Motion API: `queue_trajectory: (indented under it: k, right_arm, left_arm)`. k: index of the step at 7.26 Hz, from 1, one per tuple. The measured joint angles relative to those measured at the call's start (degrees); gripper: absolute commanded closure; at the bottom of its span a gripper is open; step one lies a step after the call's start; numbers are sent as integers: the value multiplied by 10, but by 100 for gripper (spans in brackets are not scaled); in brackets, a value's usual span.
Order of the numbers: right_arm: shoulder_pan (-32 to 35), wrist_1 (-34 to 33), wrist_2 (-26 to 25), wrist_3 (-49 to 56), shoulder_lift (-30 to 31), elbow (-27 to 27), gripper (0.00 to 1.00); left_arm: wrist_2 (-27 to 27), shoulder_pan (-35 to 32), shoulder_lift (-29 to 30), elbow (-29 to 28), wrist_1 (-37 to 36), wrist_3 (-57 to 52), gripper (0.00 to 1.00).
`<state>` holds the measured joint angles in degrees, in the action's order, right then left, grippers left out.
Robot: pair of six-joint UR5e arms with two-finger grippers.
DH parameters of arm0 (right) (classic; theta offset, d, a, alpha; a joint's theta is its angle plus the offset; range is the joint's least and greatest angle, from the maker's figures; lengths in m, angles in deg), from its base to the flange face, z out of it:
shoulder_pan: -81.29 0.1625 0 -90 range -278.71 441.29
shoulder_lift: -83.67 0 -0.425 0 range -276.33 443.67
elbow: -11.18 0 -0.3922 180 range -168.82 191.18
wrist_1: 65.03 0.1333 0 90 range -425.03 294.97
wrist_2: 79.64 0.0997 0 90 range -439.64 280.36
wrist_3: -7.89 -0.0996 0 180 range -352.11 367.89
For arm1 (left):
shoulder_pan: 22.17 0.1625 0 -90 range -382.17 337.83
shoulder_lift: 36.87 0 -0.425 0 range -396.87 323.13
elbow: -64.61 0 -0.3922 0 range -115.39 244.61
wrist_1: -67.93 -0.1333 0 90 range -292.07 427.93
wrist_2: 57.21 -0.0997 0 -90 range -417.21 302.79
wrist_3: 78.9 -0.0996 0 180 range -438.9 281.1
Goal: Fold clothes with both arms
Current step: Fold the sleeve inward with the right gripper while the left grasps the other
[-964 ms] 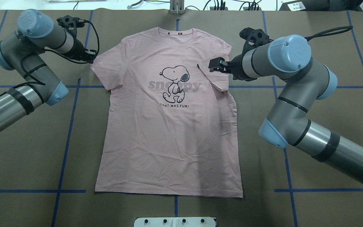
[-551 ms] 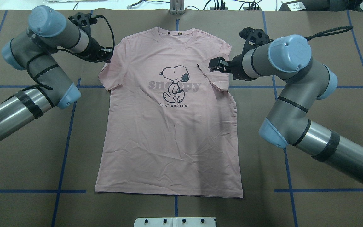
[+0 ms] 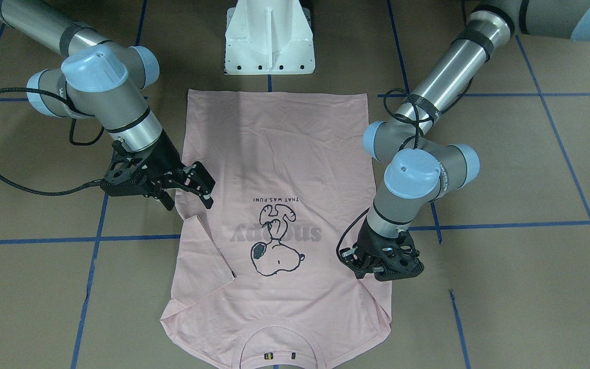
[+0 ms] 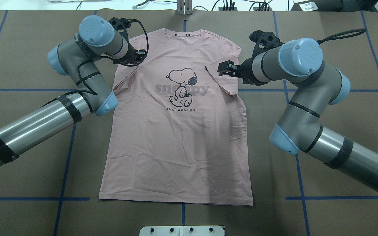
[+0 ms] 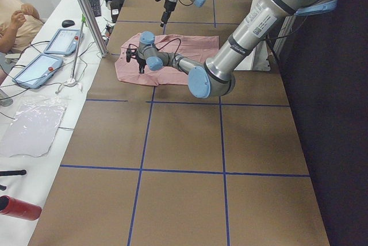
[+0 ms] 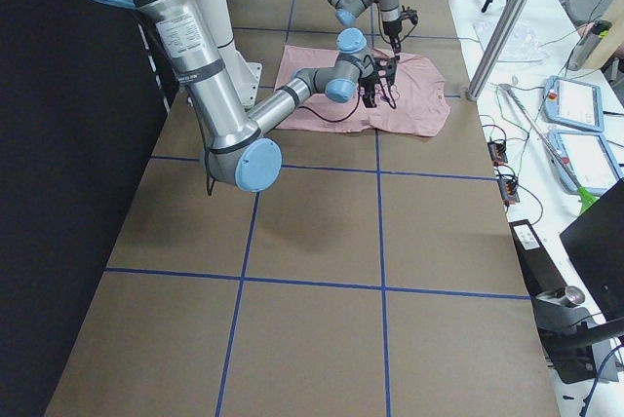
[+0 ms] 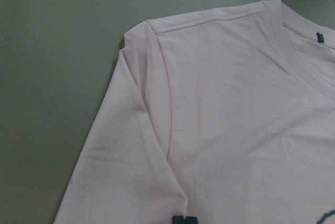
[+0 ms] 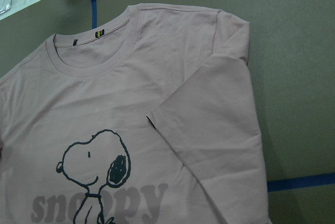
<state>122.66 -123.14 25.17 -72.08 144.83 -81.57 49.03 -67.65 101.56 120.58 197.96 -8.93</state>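
Observation:
The pale pink Snoopy T-shirt [image 4: 176,147] lies flat and face up on the brown table, collar at the far edge; it also shows in the front view [image 3: 285,148]. Its sleeve on my right side [image 4: 224,80] lies folded in onto the chest, black tag [image 4: 205,68] showing. My right gripper [image 4: 222,68] hovers just above that sleeve, open and empty [image 3: 200,188]. My left gripper [image 4: 136,58] is shut on the hem of the other sleeve [image 7: 131,182], drawn in over the shoulder; its fingertips [image 7: 184,220] pinch the cloth. In the front view the left gripper [image 3: 364,270] is over the shirt's edge.
The white pedestal base [image 3: 269,41] stands at the near table edge behind the shirt's hem. Blue tape lines [image 4: 67,137] cross the brown table. A metal post [image 6: 507,18], tablets [image 6: 575,105] and cables lie past the far edge, where an operator [image 5: 14,22] sits.
My left arm has swung to the right, carrying the shirt's sleeve inward from the table toward the chest. The right arm and its gripper have stayed in place.

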Motion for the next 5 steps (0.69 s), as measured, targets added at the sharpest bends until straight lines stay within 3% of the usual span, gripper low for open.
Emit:
queue_trajectory:
  k: [1, 2, 3, 5]
  right_arm:
    - [0, 0, 0, 0, 0, 0, 0]
    - [-1, 0, 0, 0, 0, 0, 0]
    - [0, 1, -1, 0, 0, -1, 0]
    - [-3, 1, -7, -3, 0, -2, 0]
  left_arm:
    - [-8, -2, 7, -12, 11, 1, 100]
    - [-11, -4, 13, -18, 19, 1, 48]
    - [-12, -4, 17, -21, 23, 2, 32]
    - [-11, -5, 16, -11, 34, 3, 23]
